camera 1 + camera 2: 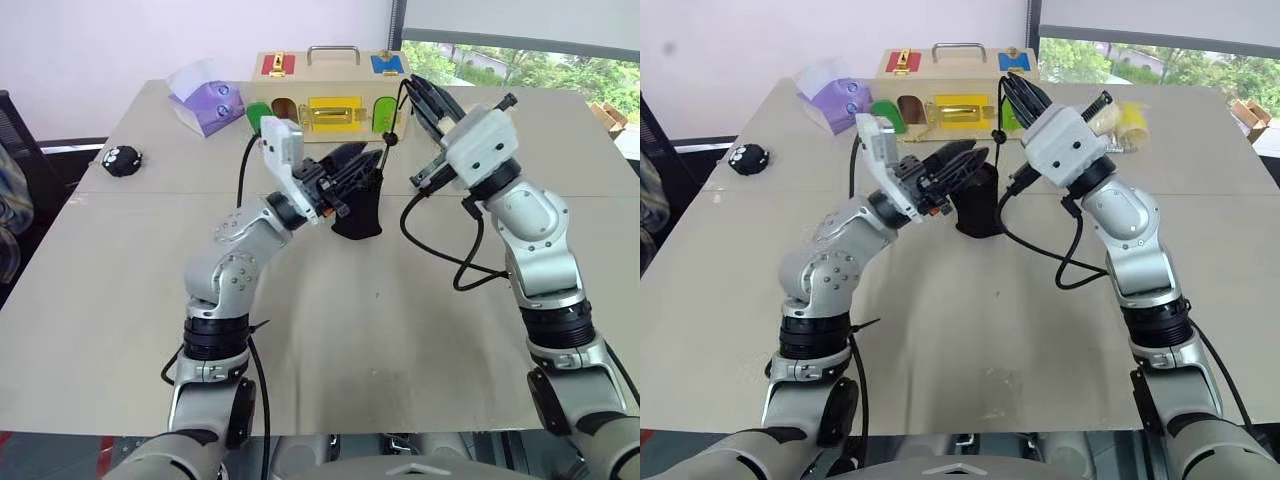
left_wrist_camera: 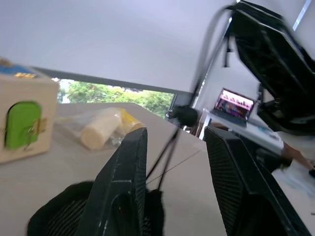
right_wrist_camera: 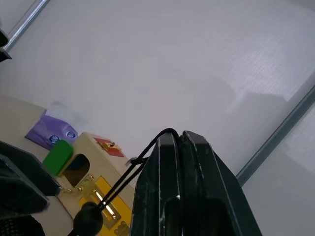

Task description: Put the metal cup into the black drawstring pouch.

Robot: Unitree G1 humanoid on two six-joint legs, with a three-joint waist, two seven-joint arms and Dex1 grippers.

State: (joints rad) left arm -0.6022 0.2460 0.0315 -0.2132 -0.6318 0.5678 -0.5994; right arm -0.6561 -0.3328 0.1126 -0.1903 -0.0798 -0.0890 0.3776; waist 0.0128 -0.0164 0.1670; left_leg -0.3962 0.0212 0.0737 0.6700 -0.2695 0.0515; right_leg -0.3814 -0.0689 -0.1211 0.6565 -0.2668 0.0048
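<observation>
The black drawstring pouch [image 1: 358,212] stands upright on the table, just in front of the wooden box. My left gripper [image 1: 352,165] sits at the pouch's mouth with its fingers [image 2: 123,182] apart and nothing between them. My right gripper [image 1: 425,100] is raised above and to the right of the pouch, shut on the thin drawstring cord [image 3: 142,157]. The cord runs down from it past the toggle [image 3: 88,219] to the pouch. The metal cup is hidden.
A wooden latch box [image 1: 325,100] stands behind the pouch. A purple tissue pack [image 1: 205,105] is at the back left, and a small round black toy [image 1: 122,160] lies near the left edge. A plastic bag with a yellow roll [image 1: 1120,120] lies at the back right.
</observation>
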